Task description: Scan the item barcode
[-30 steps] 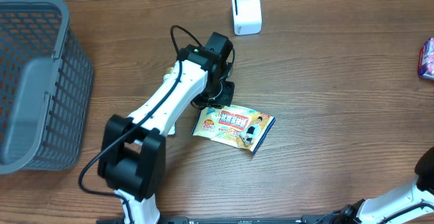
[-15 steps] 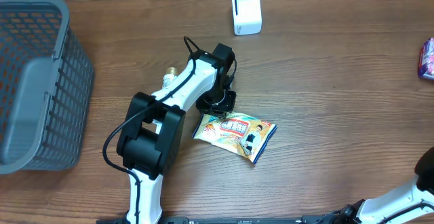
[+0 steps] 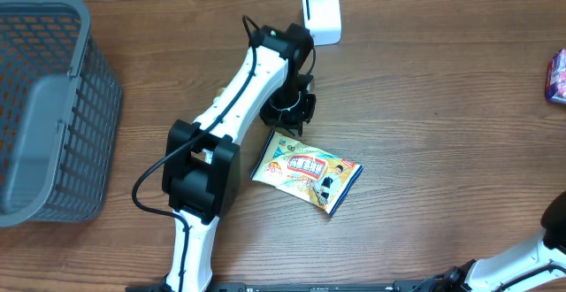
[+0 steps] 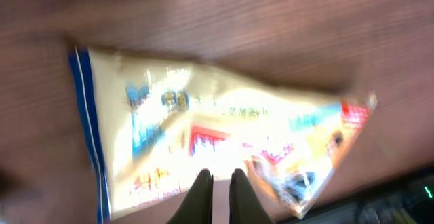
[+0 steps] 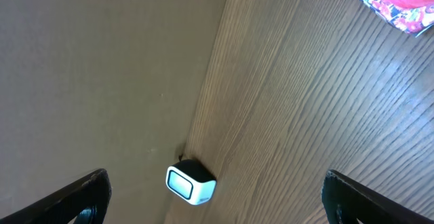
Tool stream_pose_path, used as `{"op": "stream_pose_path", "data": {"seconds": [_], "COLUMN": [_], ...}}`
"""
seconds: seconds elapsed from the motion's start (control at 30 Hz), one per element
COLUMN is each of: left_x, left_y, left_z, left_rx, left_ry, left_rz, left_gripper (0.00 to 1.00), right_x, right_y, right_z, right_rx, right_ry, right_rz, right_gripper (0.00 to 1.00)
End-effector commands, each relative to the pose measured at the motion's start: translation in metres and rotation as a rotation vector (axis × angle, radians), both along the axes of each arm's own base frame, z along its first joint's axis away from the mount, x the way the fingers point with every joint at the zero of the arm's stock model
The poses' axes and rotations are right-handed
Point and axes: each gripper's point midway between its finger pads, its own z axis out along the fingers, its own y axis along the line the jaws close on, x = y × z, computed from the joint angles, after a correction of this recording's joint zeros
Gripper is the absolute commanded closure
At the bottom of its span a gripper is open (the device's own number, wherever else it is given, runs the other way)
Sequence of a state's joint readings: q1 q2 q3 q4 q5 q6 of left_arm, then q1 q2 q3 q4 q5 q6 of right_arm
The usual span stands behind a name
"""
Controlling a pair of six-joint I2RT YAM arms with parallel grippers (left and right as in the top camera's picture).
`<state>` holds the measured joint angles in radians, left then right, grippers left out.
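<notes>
Overhead: my left hand (image 3: 287,111) between scanner (image 3: 320,13) and snack packet (image 3: 305,170). Packet on surface (image 3: 442,106), not presented to scanner.
Left wrist: fingers (image 4: 201,193) pressed shut over blurred packet; grip on it unclear.
Right wrist: right hand (image 5: 217,200) wide open, empty.
Scan not yet done.

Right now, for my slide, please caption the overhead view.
Jaws of the left arm are shut above a snack packet on a wooden table; grey basket and white scanner nearby.
</notes>
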<state>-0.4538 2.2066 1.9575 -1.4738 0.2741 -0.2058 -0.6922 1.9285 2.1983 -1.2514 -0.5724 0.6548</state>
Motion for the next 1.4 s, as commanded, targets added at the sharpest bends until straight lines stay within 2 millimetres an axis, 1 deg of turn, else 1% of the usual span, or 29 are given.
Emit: {"op": "stream_pose_path", "data": {"seconds": [0.0, 0.13, 0.23, 0.33, 0.4, 0.5, 0.6, 0.67, 0.73, 0.83, 0.97, 1.0, 1.03, 1.13, 1.2, 1.27, 1.37], "left_x": [-0.025, -0.059, -0.077, -0.086, -0.086, -0.077, -0.054, -0.040, -0.035, -0.034, -0.027, -0.022, -0.018, 0.004, 0.017, 0.025, 0.029], "left_y": [-0.008, -0.017, -0.023, -0.024, -0.024, -0.029, -0.041, -0.049, -0.053, -0.058, -0.075, -0.087, -0.094, -0.110, -0.120, -0.129, -0.146], "left_z": [0.007, -0.012, -0.031, -0.045, -0.054, -0.066, -0.074, -0.075, -0.072, -0.069, -0.061, -0.055, -0.052, -0.046, -0.042, -0.038, -0.030], "left_rx": [-0.014, 0.019, 0.040, 0.059, 0.058, 0.030, -0.024, -0.060, -0.094, -0.145, -0.269, -0.346, -0.389, -0.454, -0.493, -0.525, -0.587], "left_ry": [0.081, 0.168, 0.195, 0.207, 0.202, 0.154, 0.061, 0.012, 0.008, 0.026, 0.029, 0.024, 0.015, -0.050, -0.105, -0.142, -0.187], "left_rz": [-0.045, -0.100, -0.128, -0.114, -0.108, -0.099, -0.080, -0.055, -0.044, -0.026, -0.008, -0.004, 0.003, 0.057, 0.061, 0.063, 0.027], "left_gripper": [0.96, 0.96, 0.96, 0.96, 0.96, 0.96, 0.96, 0.96, 0.96, 0.96, 0.94, 0.95, 0.95, 0.96, 0.96, 0.96, 0.96], "right_x": [0.000, 0.000, 0.000, 0.000, 0.000, 0.000, 0.000, 0.000, 0.000, 0.000, 0.000, 0.000, 0.000, 0.000, 0.000, 0.000, 0.000], "right_y": [0.001, 0.001, 0.001, 0.001, 0.001, 0.001, 0.001, 0.001, 0.001, 0.001, 0.001, 0.001, 0.001, 0.001, 0.001, 0.001, 0.001], "right_z": [0.002, 0.002, 0.002, 0.002, 0.002, 0.002, 0.002, 0.002, 0.002, 0.002, 0.002, 0.002, 0.002, 0.002, 0.002, 0.002, 0.002], "right_rx": [0.000, 0.000, 0.000, 0.000, 0.000, 0.000, 0.000, 0.000, 0.000, 0.000, 0.000, 0.000, 0.000, 0.000, 0.000, 0.000, 0.000], "right_ry": [-0.005, -0.005, -0.005, -0.005, -0.005, -0.005, -0.005, -0.005, -0.005, -0.005, -0.005, -0.005, -0.005, -0.005, -0.005, -0.005, -0.005], "right_rz": [0.003, 0.003, 0.003, 0.003, 0.003, 0.003, 0.003, 0.003, 0.003, 0.003, 0.003, 0.003, 0.003, 0.003, 0.003, 0.003, 0.003], "right_gripper": [0.00, 0.00, 0.00, 0.00, 0.00, 0.00, 0.00, 0.00, 0.00, 0.00, 0.00, 0.00, 0.00, 0.00, 0.00, 0.00, 0.00]}}
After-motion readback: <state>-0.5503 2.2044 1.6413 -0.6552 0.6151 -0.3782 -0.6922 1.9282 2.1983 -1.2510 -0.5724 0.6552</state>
